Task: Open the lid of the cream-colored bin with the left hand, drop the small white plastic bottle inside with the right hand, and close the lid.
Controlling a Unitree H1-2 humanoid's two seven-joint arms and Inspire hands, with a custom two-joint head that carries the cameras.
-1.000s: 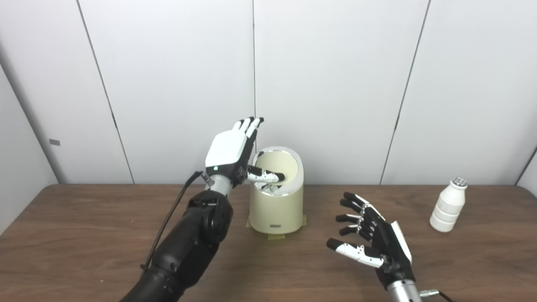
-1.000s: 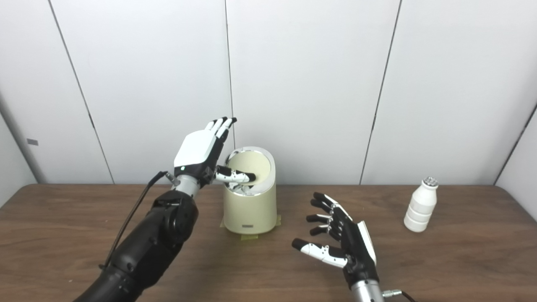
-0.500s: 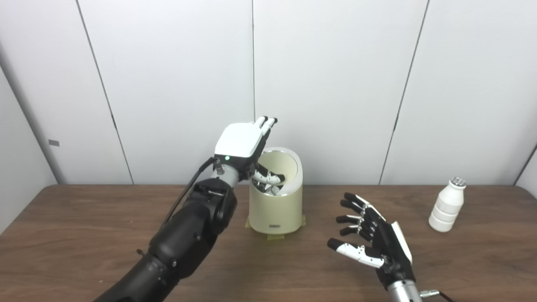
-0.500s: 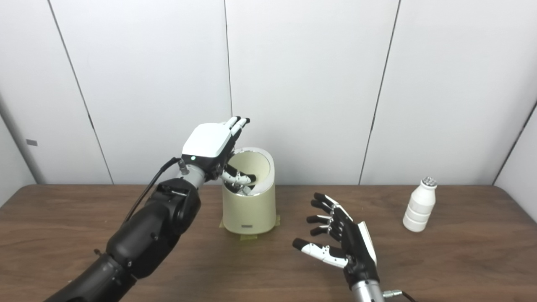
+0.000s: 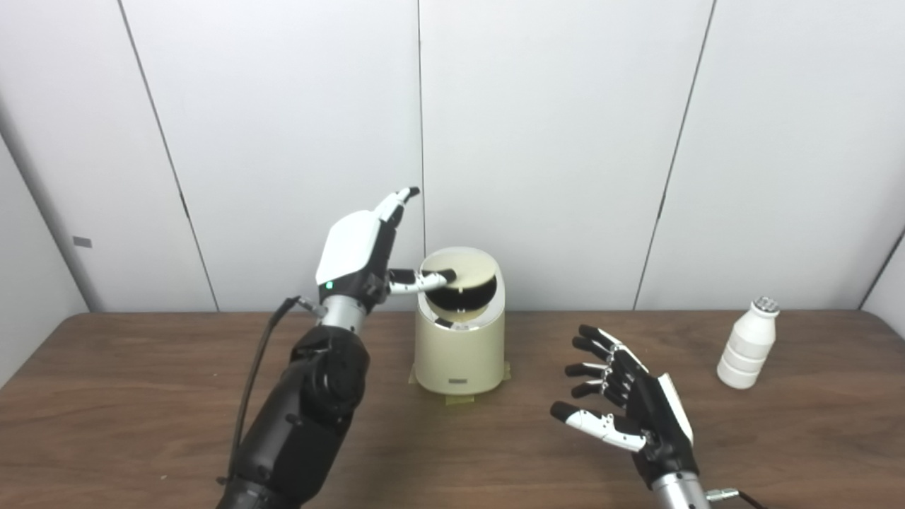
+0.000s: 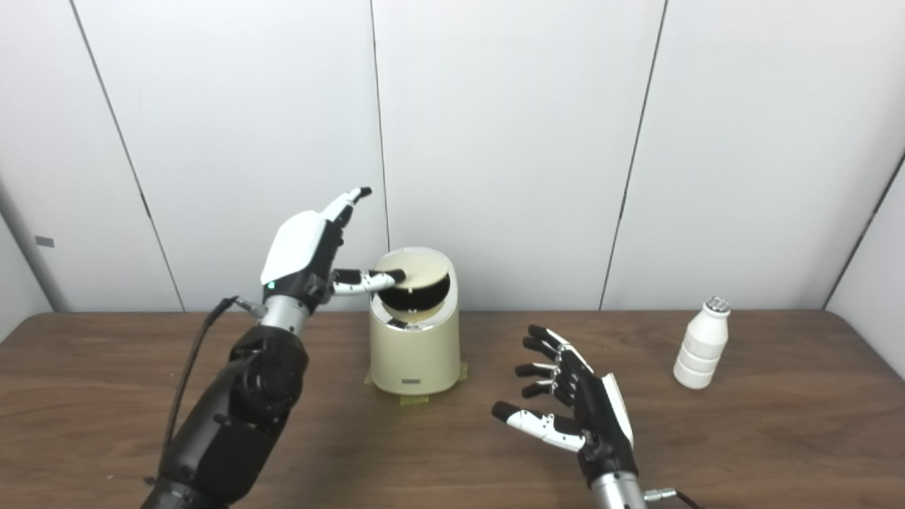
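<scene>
1. Since a second ago my left hand (image 5: 357, 247) has pulled out of the bin's mouth and swung left; the lid (image 5: 463, 272) has lifted from shut to partly open, dark gap showing below it.
2. Left hand now sits beside the cream-colored bin (image 5: 459, 353), fingers together and pointing up, grasping nothing; only the thumb reaches onto the lid's left edge, I judge to prop it open.
3. Right hand (image 5: 629, 406) hovers low over the bench (image 5: 141, 396), palm facing left, fingers splayed, empty, waiting its turn.
4. Small white plastic bottle (image 5: 748, 345) stands upright at the far right, well apart from both hand and bin, untouched.
5. Bin rests on tape strips (image 5: 459, 399), probably so it won't slide.
6. My read: lid's only partly open, too narrow for a clean drop.
</scene>
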